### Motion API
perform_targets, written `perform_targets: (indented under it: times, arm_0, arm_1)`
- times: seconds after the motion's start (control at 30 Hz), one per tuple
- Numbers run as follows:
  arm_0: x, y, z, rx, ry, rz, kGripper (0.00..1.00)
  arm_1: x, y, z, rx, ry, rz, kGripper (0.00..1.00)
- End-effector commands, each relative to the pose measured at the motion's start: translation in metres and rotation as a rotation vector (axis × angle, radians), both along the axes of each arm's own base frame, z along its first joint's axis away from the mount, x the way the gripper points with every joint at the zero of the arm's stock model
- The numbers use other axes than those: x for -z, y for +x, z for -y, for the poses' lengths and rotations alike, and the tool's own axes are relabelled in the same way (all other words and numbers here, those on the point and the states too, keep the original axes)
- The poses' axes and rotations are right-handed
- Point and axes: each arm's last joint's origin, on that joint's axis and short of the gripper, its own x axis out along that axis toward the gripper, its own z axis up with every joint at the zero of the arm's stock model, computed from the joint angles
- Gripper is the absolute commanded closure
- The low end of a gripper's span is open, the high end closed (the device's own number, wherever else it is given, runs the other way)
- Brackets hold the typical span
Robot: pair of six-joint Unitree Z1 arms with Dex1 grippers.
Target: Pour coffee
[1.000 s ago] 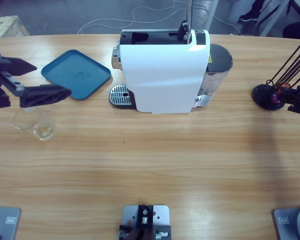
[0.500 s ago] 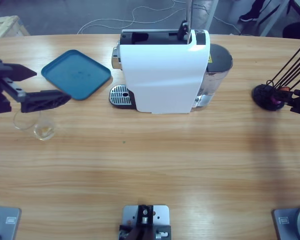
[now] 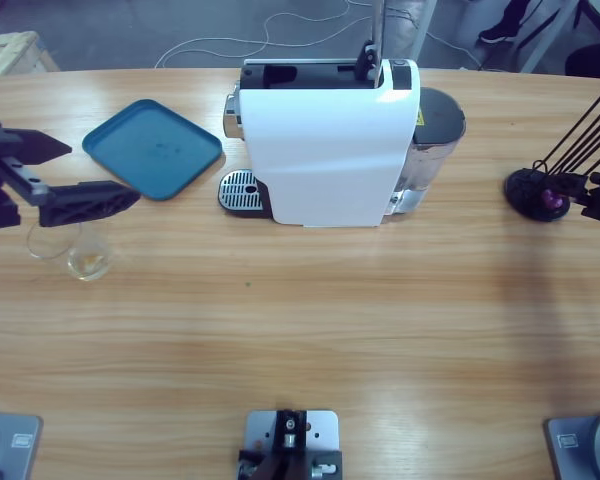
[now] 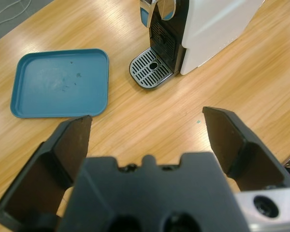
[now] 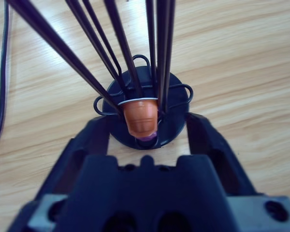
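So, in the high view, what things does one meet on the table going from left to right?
Left claw → empty glass → blue tray → coffee machine → capsule rack → right claw.

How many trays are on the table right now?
1. The blue tray lies flat on the wooden table, just left of the white coffee machine in the high view, with nothing on it. No other tray shows in any view.
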Motion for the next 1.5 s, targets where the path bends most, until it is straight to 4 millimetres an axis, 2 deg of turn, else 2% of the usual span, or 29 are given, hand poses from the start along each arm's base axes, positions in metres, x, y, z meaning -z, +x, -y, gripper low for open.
perform_targets:
  times: [0.03, 0.2, 0.23, 0.33, 0.37, 0.4, 0.43, 0.47, 0.5, 0.7, 0.77, 1.13, 1.27, 1.5]
  arm_0:
    - [0.008, -0.007, -0.007, 0.0, 0.023, -0.016, 0.0]
    - [0.007, -0.008, -0.01, -0.002, 0.014, -0.013, 0.0]
    - [0.007, -0.008, -0.01, -0.002, 0.014, -0.013, 0.0]
    - [0.007, -0.008, -0.01, -0.001, 0.015, -0.013, 0.0]
    - [0.006, -0.008, -0.01, -0.001, 0.014, -0.013, 0.0]
    - [0.006, -0.008, -0.009, -0.002, 0.014, -0.013, 0.0]
    - [0.007, -0.008, -0.009, -0.002, 0.015, -0.013, 0.0]
    - [0.007, -0.008, -0.009, -0.002, 0.016, -0.014, 0.0]
    - [0.007, -0.008, -0.009, -0.002, 0.017, -0.015, 0.0]
    - [0.008, -0.008, -0.009, -0.002, 0.019, -0.017, 0.0]
    - [0.008, -0.008, -0.009, -0.003, 0.019, -0.018, 0.0]
    - [0.01, -0.009, -0.011, -0.008, 0.018, -0.022, 0.0]
    - [0.012, -0.008, -0.01, -0.008, 0.025, -0.026, 0.0]
    - [0.015, -0.006, -0.005, -0.009, 0.031, -0.032, 0.0]
  arm_1:
    - [0.01, 0.005, 0.002, 0.001, -0.013, -0.042, 0.452]
    - [0.013, 0.007, 0.003, 0.004, -0.011, -0.049, 0.464]
    - [0.012, 0.007, 0.004, 0.007, -0.01, -0.045, 0.523]
    - [0.011, 0.007, 0.005, 0.002, -0.017, -0.037, 0.601]
    - [0.011, 0.007, 0.006, 0.001, -0.018, -0.036, 0.683]
    - [0.011, 0.007, 0.006, 0.002, -0.018, -0.035, 0.701]
    - [0.011, 0.008, 0.006, 0.002, -0.018, -0.034, 0.765]
    - [0.011, 0.008, 0.006, 0.001, -0.018, -0.036, 0.92]
    - [0.011, 0.008, 0.006, 0.001, -0.017, -0.037, 0.95]
    - [0.014, 0.008, 0.005, -0.007, -0.006, -0.06, 0.959]
    - [0.013, 0.008, 0.005, -0.006, -0.007, -0.06, 1.0]
    - [0.011, 0.006, 0.005, -0.008, -0.005, -0.056, 1.0]
    - [-0.004, -0.008, 0.006, -0.011, -0.018, -0.047, 1.0]
    - [-0.054, 0.001, 0.006, -0.012, -0.018, 0.03, 1.0]
